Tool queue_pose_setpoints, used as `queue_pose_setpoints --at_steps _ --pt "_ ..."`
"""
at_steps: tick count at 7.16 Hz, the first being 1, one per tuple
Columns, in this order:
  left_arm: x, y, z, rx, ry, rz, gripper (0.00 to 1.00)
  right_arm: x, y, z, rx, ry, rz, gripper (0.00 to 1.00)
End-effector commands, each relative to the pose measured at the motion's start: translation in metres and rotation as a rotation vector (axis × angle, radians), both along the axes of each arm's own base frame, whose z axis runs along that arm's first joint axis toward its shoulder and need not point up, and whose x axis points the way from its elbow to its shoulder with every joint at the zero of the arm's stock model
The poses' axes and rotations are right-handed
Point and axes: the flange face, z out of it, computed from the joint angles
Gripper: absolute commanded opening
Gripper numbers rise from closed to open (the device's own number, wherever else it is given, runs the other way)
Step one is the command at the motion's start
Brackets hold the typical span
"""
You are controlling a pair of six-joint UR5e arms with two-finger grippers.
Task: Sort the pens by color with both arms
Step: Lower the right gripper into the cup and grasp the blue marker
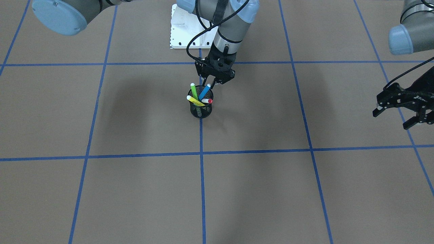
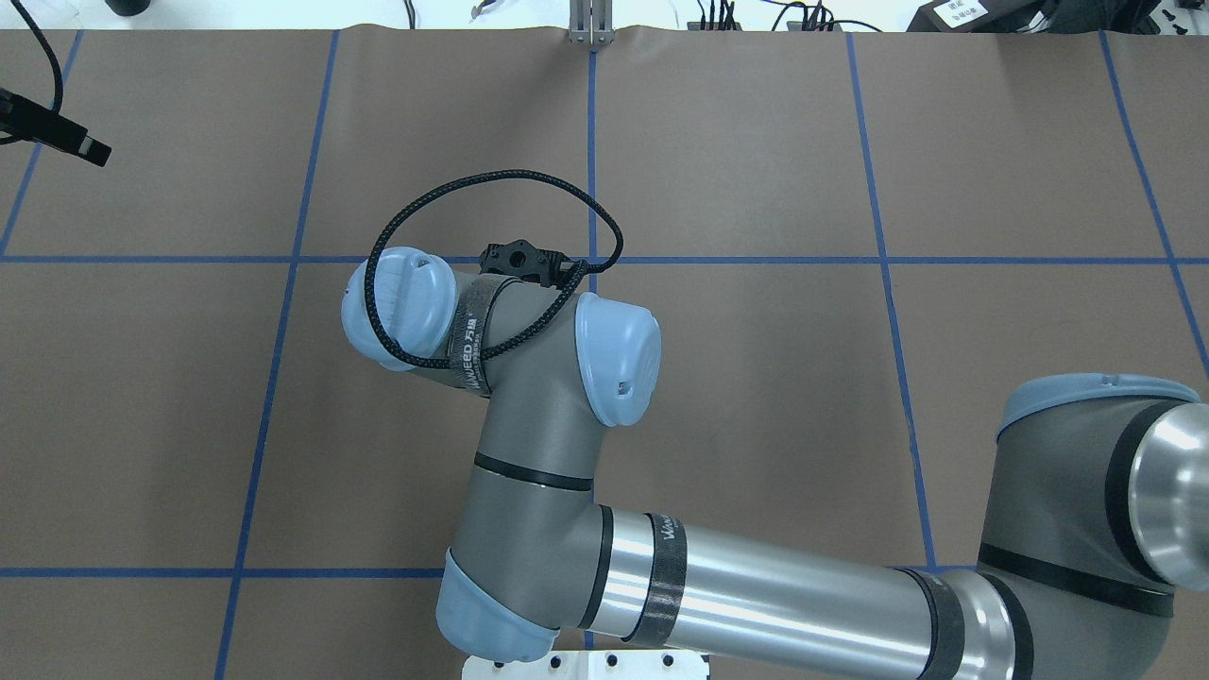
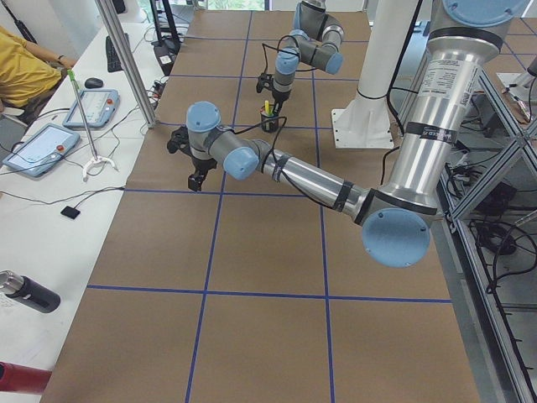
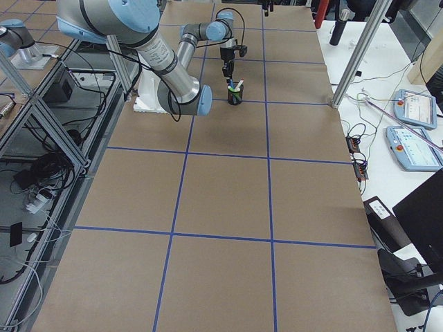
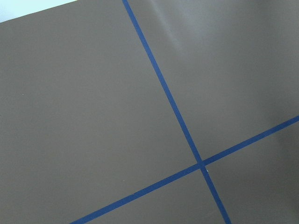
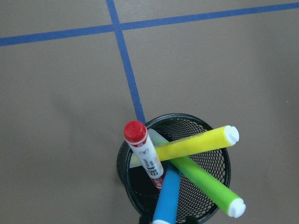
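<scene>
Four pens stand tilted in a black mesh cup (image 1: 200,110) at the table's middle: green (image 1: 194,90), blue (image 1: 204,92), yellow (image 1: 195,100) and a white one with a red cap (image 1: 209,101). My right gripper (image 1: 209,84) hangs just above the cup, closing, its fingers on either side of the blue pen's top. The right wrist view looks down on the red-capped pen (image 6: 142,151), yellow (image 6: 196,143), green (image 6: 205,186) and blue (image 6: 167,196). My left gripper (image 1: 393,118) hovers open and empty far off to the side.
Blue tape lines (image 1: 201,154) divide the brown table into squares. The white pedestal base (image 1: 179,30) stands behind the cup. A person in yellow (image 3: 21,71) sits at a side desk with tablets. The left wrist view shows only bare table and a tape crossing (image 5: 202,164).
</scene>
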Motion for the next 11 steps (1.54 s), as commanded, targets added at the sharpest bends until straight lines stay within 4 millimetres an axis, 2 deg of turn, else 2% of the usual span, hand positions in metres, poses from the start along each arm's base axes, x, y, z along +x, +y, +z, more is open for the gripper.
queue_pose_setpoints --at_steps 1,3,6,7,8,9,11 --pt "0.000 0.000 0.000 0.000 0.000 0.000 1.00 -0.002 -0.001 0.002 0.004 0.009 -0.004 0.33" --pt "0.000 0.000 -0.001 0.000 0.000 0.000 1.00 -0.001 -0.001 0.001 0.008 0.006 -0.008 0.21" --pt "0.000 0.000 -0.001 0.002 0.001 -0.001 1.00 0.010 0.001 -0.009 0.015 -0.009 -0.007 0.19" --pt "0.000 0.000 -0.001 0.002 0.001 -0.001 1.00 0.031 0.008 -0.023 0.020 -0.007 -0.018 0.19" --pt "0.000 0.000 -0.001 0.002 0.001 -0.001 1.00 0.063 0.020 -0.039 0.031 -0.001 -0.041 0.18" --pt "0.000 0.000 -0.001 0.002 0.001 -0.001 1.00 0.090 0.023 -0.053 0.045 -0.026 -0.034 0.16" --pt "0.000 0.000 -0.001 0.002 0.001 -0.001 1.00 0.131 0.014 -0.075 0.096 -0.096 -0.020 0.10"
